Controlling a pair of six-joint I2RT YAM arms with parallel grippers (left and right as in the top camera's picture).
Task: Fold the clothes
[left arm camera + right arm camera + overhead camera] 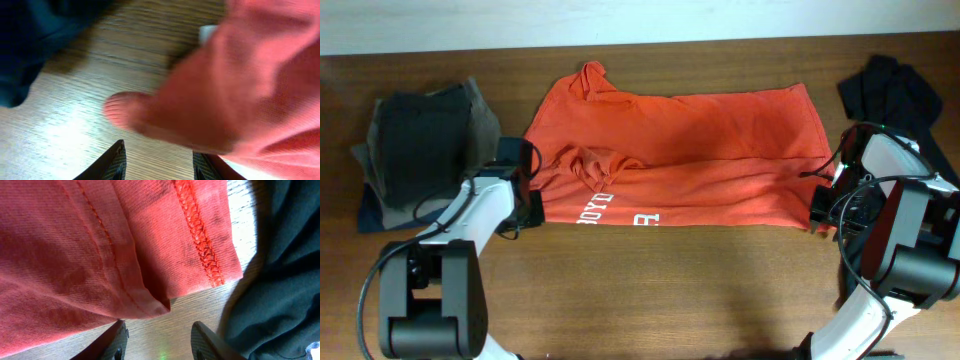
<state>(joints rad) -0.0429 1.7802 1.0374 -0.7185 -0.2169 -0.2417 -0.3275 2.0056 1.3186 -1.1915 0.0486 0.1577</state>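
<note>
Folding the T-shirt (700, 150) looks to us to be the step in hand. It lies spread sideways across the middle of the surface (670, 300), with white lettering along its near edge and a long crease running its length.

The left jaws sit at its near left corner and the right jaws at its near right corner. Both pairs stand apart and hold nothing. In each wrist view we see bare wood between the fingers, with the cloth just beyond the tips.

To do this well, we would:
- slide a finger under the hem at each corner and pinch every layer there;
- lift both corners together and keep the cloth taut between them;
- lay the near edge squarely onto the far one;
- flatten the bunched cloth (590, 165) near the left end first, or it will be trapped in the fold;
- keep the right jaws clear of the black garment (280, 255), which lies just beside the right corner.

We see no containers. The stack of dark clothes (420, 150) at far left lies straight on the surface.
</note>
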